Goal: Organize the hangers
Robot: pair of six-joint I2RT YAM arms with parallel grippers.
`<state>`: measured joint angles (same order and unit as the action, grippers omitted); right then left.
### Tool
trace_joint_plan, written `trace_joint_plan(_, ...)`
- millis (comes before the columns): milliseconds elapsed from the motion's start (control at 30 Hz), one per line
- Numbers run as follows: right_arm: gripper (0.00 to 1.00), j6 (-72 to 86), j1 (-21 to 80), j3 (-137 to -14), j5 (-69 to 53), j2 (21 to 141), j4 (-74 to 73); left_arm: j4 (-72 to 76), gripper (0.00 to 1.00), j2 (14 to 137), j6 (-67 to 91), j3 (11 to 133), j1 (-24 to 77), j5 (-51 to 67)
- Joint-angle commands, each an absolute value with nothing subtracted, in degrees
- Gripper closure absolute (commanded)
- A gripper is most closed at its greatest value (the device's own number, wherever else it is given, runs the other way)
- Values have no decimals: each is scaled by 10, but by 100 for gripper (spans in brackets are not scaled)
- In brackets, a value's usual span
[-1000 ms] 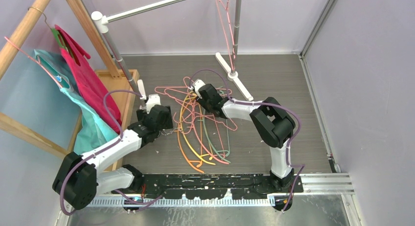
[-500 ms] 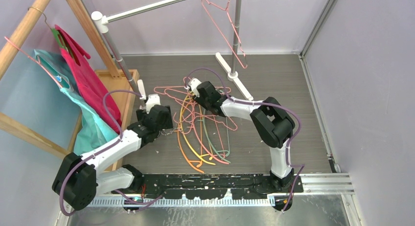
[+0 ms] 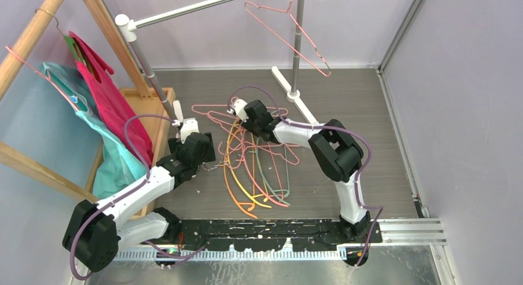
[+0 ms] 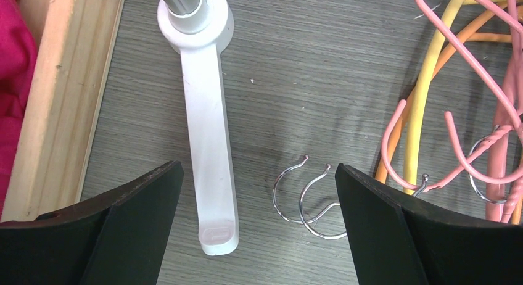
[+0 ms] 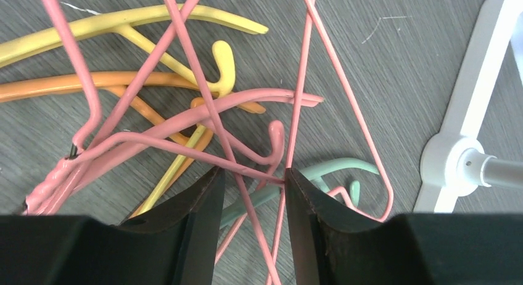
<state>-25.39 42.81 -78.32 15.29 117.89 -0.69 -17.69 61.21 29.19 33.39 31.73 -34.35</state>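
Two arms reach out from the near edge of the table [image 3: 376, 124]. The left fingers [image 4: 168, 177] point down at the wood-grain surface, spread wide and holding nothing. Two silver wire hooks [image 4: 308, 202] lie side by side in the gap, toward the right-hand finger, and their lower ends pass out of sight behind it. Just left of the hooks lies one white rack foot [image 4: 206, 143]. Left of that foot runs the wooden frame base [image 4: 55, 112].

Most of the hangers [image 3: 256, 168] lie loose in one tangled pile on the table, between the two arms. Pink wire triangles are crossed with a curved yellow hanger [image 5: 154, 16], an orange hanger [image 5: 92, 81] and a pale green hanger [image 5: 336, 168].

The right fingers [image 5: 210, 192] sit low over the far end of the pile, with a narrow gap between them. Several pink wires cross that gap. The wrist view does not show either finger pressing on a wire, so no grip is confirmed.

Beyond the pile stands the rack's other white foot [image 3: 295, 94], carrying the upright pole [image 3: 298, 44]. The silver rail [image 3: 197, 8] runs left from the pole. One pink wire hanger [image 3: 288, 8] hangs from the rail just beside the pole, tilted.

At far left, a magenta garment [image 3: 108, 97] and a teal garment [image 3: 108, 149] hang on the wooden frame, well apart from the pile.
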Motion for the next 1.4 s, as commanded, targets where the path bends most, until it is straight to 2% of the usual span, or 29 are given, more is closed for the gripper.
trace_joint_plan(0, 55, -243, 425, -797, 103, 1172, -2, -176, 2, 591, 299, 332, 313, -365)
trace_joint_plan(33, 57, -241, 425, -797, 96, 1172, -6, -176, 2, 590, 299, 332, 313, -366)
trace_joint_plan(167, 74, -212, 425, -798, 68, 1165, -30, -178, 2, 585, 299, 332, 313, -365)
trace_joint_plan(367, 88, -142, 425, -759, 10, 1111, -42, -176, 2, 587, 299, 335, 313, -361)
trace_joint_plan(433, 97, -122, 425, -743, -10, 1091, -43, -175, 2, 589, 299, 336, 313, -360)
trace_joint_plan(500, 99, -103, 425, -732, -19, 1073, -43, -176, 2, 592, 298, 339, 313, -358)
trace_joint_plan(733, 99, -52, 428, -705, -69, 1040, -45, -172, 2, 591, 301, 338, 313, -350)
trace_joint_plan(833, 98, -46, 432, -694, -52, 1046, -33, -170, 2, 592, 301, 338, 313, -347)
trace_joint_plan(933, 82, -51, 436, -698, -24, 1057, -36, -172, 2, 593, 300, 340, 313, -346)
trace_joint_plan(1067, 70, -58, 436, -704, 4, 1069, -32, -174, 2, 595, 300, 342, 313, -345)
trace_joint_plan(1367, 67, -64, 437, -704, 34, 1096, -22, -174, 2, 595, 299, 340, 313, -348)
